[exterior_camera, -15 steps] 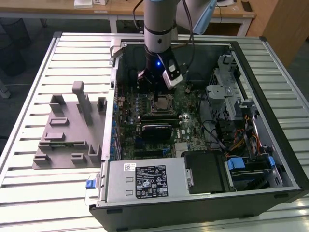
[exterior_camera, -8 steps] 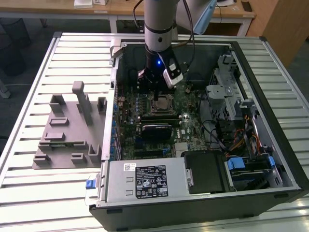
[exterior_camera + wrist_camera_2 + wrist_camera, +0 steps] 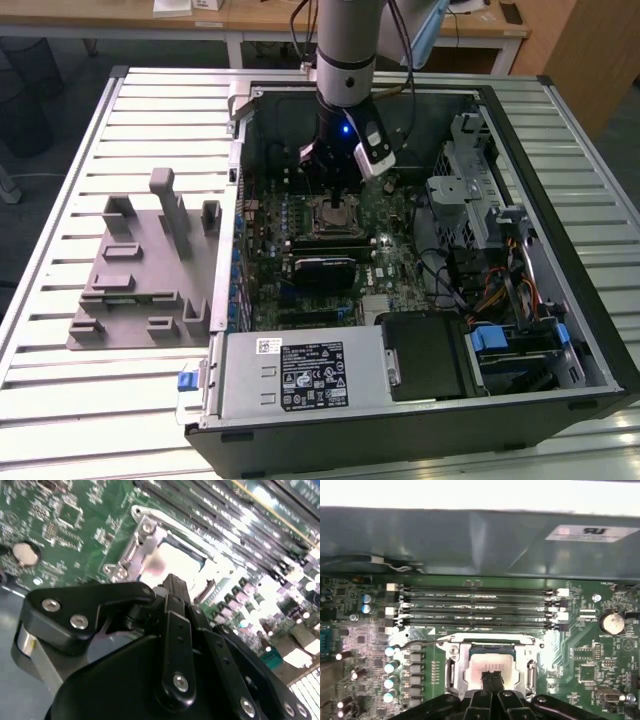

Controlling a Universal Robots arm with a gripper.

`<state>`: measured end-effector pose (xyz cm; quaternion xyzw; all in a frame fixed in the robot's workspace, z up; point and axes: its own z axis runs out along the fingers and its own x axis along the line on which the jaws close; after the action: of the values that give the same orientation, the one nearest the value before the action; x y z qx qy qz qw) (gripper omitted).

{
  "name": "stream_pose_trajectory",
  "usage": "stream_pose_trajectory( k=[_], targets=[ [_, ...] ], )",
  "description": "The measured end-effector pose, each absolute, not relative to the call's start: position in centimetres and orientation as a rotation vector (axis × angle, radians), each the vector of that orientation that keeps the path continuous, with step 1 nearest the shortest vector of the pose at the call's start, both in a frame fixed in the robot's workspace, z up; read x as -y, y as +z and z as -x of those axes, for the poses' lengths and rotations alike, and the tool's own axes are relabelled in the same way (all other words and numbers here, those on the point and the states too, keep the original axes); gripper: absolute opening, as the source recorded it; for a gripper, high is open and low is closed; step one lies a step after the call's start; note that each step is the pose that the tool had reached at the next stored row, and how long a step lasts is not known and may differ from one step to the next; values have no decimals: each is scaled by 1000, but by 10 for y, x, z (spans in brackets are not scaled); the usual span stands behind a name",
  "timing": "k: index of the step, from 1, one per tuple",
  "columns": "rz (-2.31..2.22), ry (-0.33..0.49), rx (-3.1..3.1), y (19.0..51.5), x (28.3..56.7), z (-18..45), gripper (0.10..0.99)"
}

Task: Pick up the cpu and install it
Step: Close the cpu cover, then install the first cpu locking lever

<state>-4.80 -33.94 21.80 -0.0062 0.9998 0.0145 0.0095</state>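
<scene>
The cpu [image 3: 489,664] is a pale silvery square lying flat inside the metal-framed socket [image 3: 454,666] on the green motherboard; the second wrist view shows the cpu [image 3: 176,560] in the socket frame [image 3: 131,550] too. My gripper [image 3: 492,679] hangs directly over the cpu's middle, its two black fingers pressed together with no gap and nothing between them. Whether the tips touch the chip cannot be told. In the exterior view the gripper [image 3: 336,196] reaches down into the open computer case [image 3: 590,350], just above the socket [image 3: 335,220].
Several memory slots [image 3: 475,607] run alongside the socket, with capacitors [image 3: 390,666] and a coin battery [image 3: 612,622] nearby. A grey plastic tray with upright pegs [image 3: 140,270] stands on the slatted table at the exterior view's left. A power supply [image 3: 300,375] and drive cage [image 3: 470,180] crowd the case.
</scene>
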Motion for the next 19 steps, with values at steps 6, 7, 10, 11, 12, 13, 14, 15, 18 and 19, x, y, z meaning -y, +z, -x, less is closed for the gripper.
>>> stream_pose_trajectory(
  k=[6, 7, 10, 11, 12, 13, 14, 15, 18, 19],
  targets=[
    [19, 46, -3123, 229, 339, 48, 106],
    [19, 46, -3123, 232, 339, 48, 106],
    [19, 46, -3123, 237, 339, 48, 106],
    [19, 46, -3123, 238, 339, 48, 106],
    [19, 46, -3123, 238, 339, 48, 106],
    [19, 46, -3123, 238, 339, 48, 106],
    [19, 46, -3123, 238, 339, 48, 106],
    [19, 46, -3123, 239, 339, 48, 106],
    [19, 46, -3123, 239, 339, 48, 106],
    [19, 46, -3123, 239, 339, 48, 106]
  ],
)
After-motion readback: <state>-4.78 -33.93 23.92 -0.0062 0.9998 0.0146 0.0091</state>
